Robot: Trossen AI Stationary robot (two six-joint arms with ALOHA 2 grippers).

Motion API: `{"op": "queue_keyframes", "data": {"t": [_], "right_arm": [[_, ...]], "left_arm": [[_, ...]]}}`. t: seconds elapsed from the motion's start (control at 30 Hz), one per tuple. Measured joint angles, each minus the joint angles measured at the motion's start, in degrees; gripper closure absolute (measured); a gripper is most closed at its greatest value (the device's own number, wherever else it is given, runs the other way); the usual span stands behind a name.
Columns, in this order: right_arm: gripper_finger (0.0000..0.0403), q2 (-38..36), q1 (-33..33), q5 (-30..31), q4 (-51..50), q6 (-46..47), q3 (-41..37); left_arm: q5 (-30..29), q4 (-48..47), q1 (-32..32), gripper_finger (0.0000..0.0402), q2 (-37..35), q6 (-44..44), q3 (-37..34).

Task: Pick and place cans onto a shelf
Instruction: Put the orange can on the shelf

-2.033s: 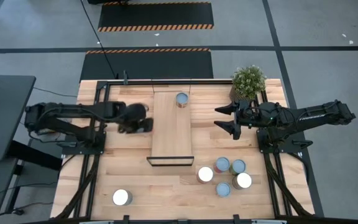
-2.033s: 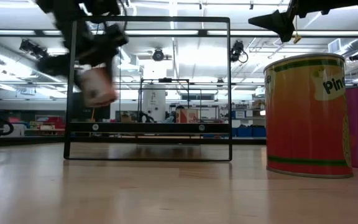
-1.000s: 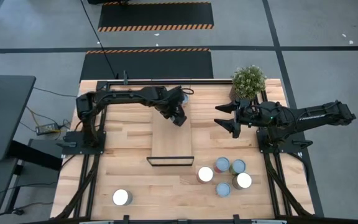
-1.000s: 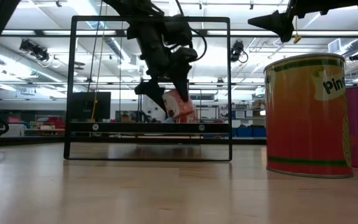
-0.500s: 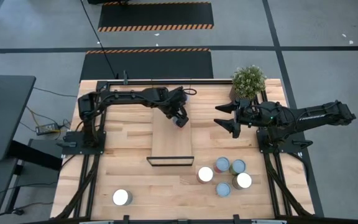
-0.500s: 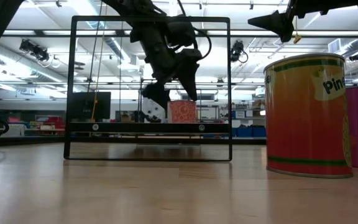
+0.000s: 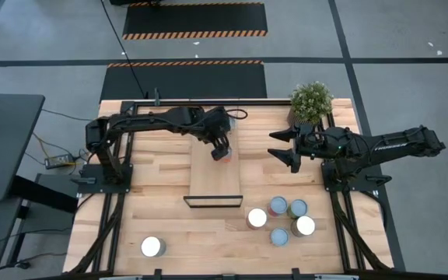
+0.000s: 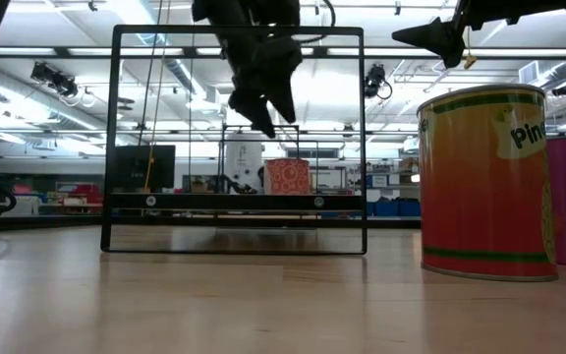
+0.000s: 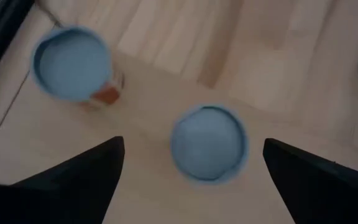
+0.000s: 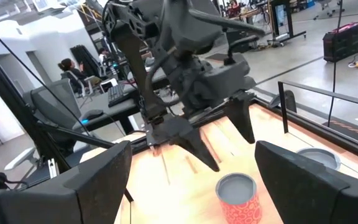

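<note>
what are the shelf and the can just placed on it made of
Shelf: looks like pale unfinished wood, grain lines visible, with a thin black wire frame, probably metal. Can: seemingly metal, with a dull grey recessed lid and a red patterned wrap, likely printed paper.

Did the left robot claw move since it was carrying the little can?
Yes. The left gripper swung from the left of the long light-wood shelf to above it, leaving the small red patterned can standing there, beneath its open fingers.

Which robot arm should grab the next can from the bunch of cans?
Probably the right. Its open pincer waits nearer the cluster of cans, while the left pincer hangs open over the shelf.
</note>
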Motion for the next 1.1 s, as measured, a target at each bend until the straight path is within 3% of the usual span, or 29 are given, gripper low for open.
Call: {"op": "queue_keyframes", "data": {"t": [0.2, 0.4, 0.47, 0.6, 0.87, 0.97, 1.1], "right_arm": [[0.0054, 0.0, 0.0, 0.0, 0.1, 0.0, 0.0], [0.0054, 0.0, -0.1, 0.4, 0.2, 0.0, 0.0], [0.0054, 0.0, -0.1, 0.4, 0.3, 0.0, 0.0], [0.0054, 0.0, -0.1, 0.4, 0.4, 0.0, 0.0], [0.0054, 0.0, -0.1, 0.4, 0.6, 0.0, 0.0], [0.0054, 0.0, -0.1, 0.4, 0.6, 0.1, 0.0], [0.0054, 0.0, -0.1, 0.4, 0.6, 0.0, 0.0]], "left_arm": [[2.3, -8.2, -1.3, 0.0013, 0.1, 8.1, -0.1], [-10.8, -8.0, -4.4, 0.0013, 3.9, 10.7, -0.2], [-11.9, -7.8, -4.9, 0.0013, 5.1, 10.6, -0.2], [-15.7, -6.7, -5.2, 0.0013, 7.2, 7.2, -0.2], [-23.3, -4.2, -3.2, 0.0013, 8.9, -7.6, -0.2], [-22.5, -4.5, -1.9, 0.0013, 8.9, -12.0, -0.2], [-15.1, -5.3, -1.4, 0.0013, 8.0, -8.8, -0.2]]}}
